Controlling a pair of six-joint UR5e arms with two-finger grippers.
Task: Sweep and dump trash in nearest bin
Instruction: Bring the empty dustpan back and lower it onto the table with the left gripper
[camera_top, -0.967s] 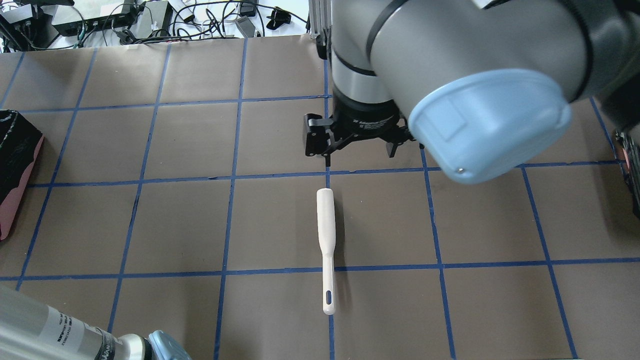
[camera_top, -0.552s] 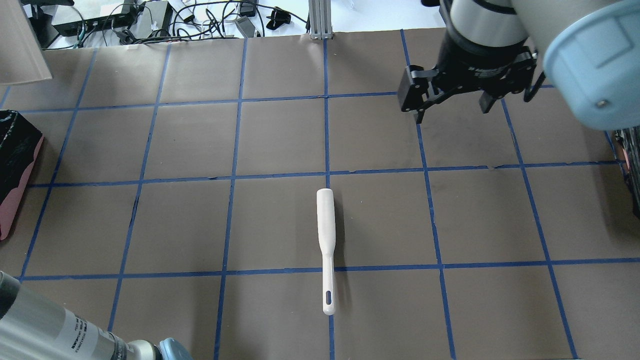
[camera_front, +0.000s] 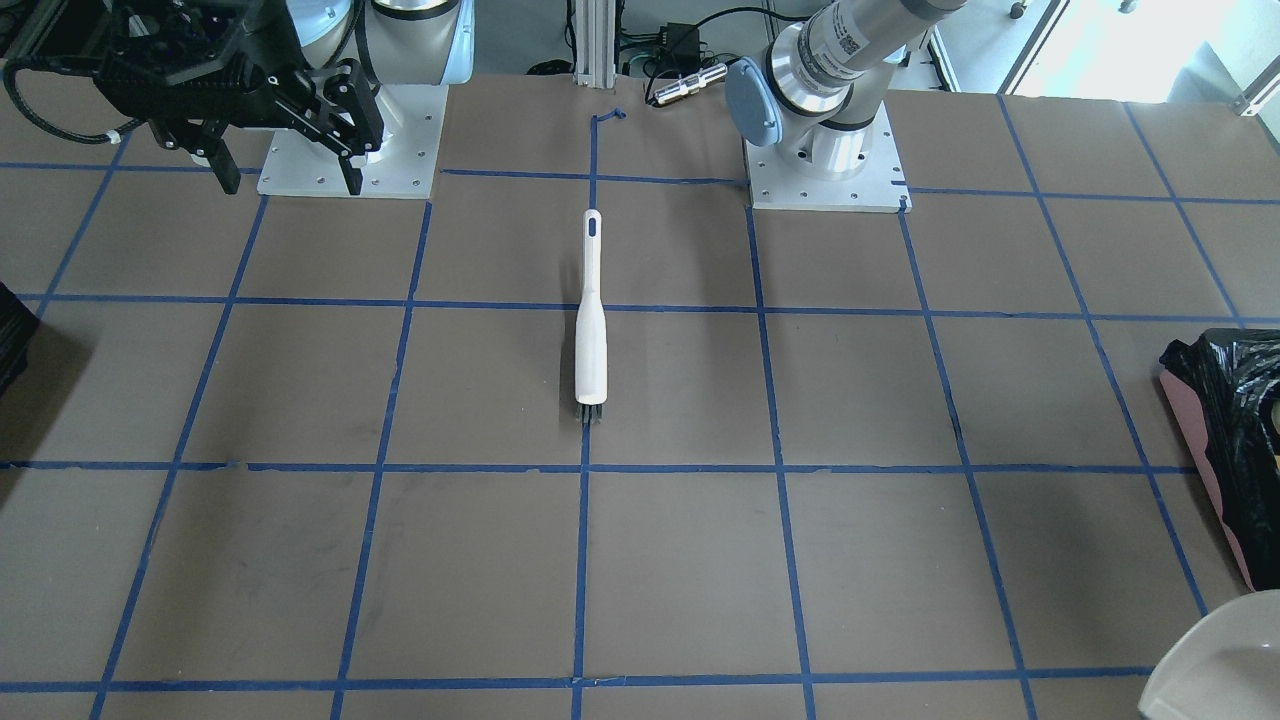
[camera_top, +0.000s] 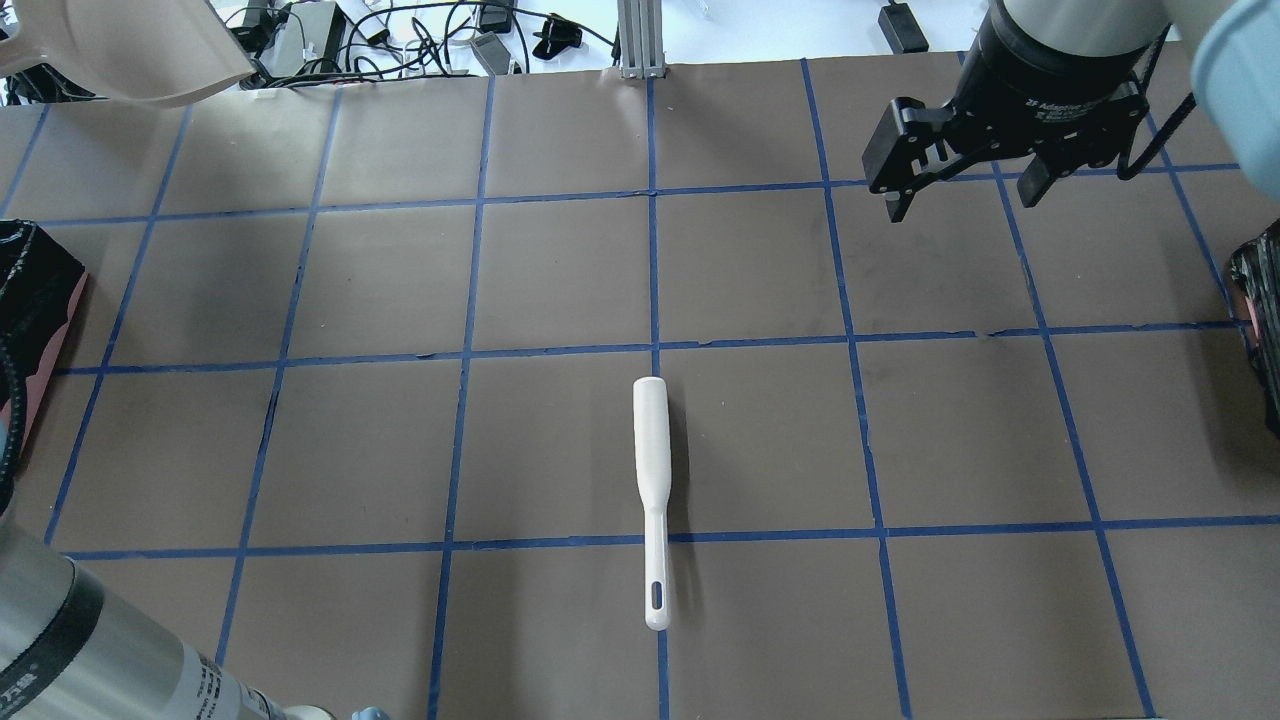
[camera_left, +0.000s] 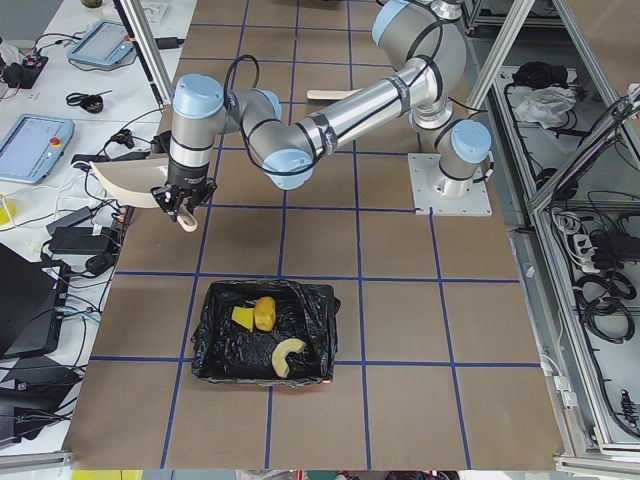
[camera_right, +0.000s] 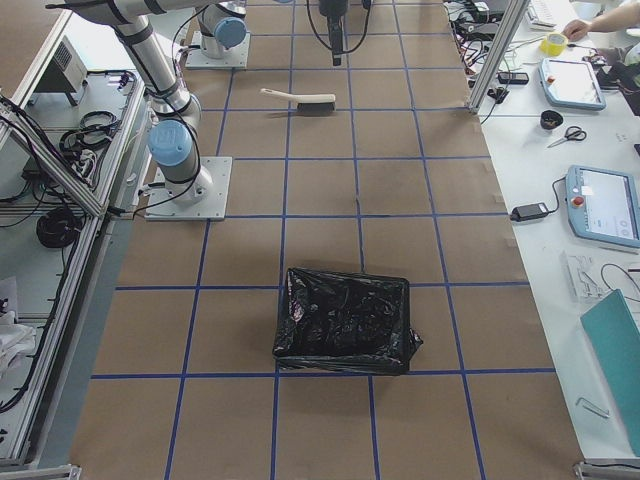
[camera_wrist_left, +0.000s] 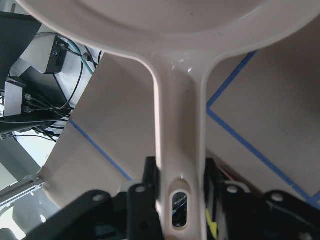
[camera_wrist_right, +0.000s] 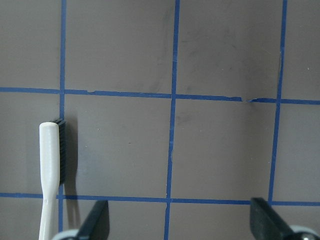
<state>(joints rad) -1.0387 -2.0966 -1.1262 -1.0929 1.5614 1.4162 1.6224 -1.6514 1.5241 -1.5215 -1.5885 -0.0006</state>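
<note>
My left gripper (camera_wrist_left: 180, 176) is shut on the handle of a beige dustpan (camera_top: 120, 45), held above the table's far left corner; it also shows in the exterior left view (camera_left: 125, 178). The trash lies in the bin (camera_left: 205, 345), a pink-sided box with a black bag: a yellow-orange lump (camera_left: 264, 313), a yellow-green wedge (camera_left: 242, 318) and a pale rind slice (camera_left: 288, 354). My right gripper (camera_top: 962, 205) is open and empty above the far right of the table. A white brush (camera_top: 651, 470) lies flat at the table's middle.
A second black-bagged bin (camera_right: 345, 320) stands at the table's right end and shows at the overhead view's right edge (camera_top: 1262, 330). The left bin's pink side (camera_top: 40, 370) shows at the left edge. Cables and boxes (camera_top: 300, 35) lie beyond the far edge.
My right gripper has moved from just beyond the brush to the far right, staying open. The dustpan has come into view at the overhead's top left. The brush has not moved.
</note>
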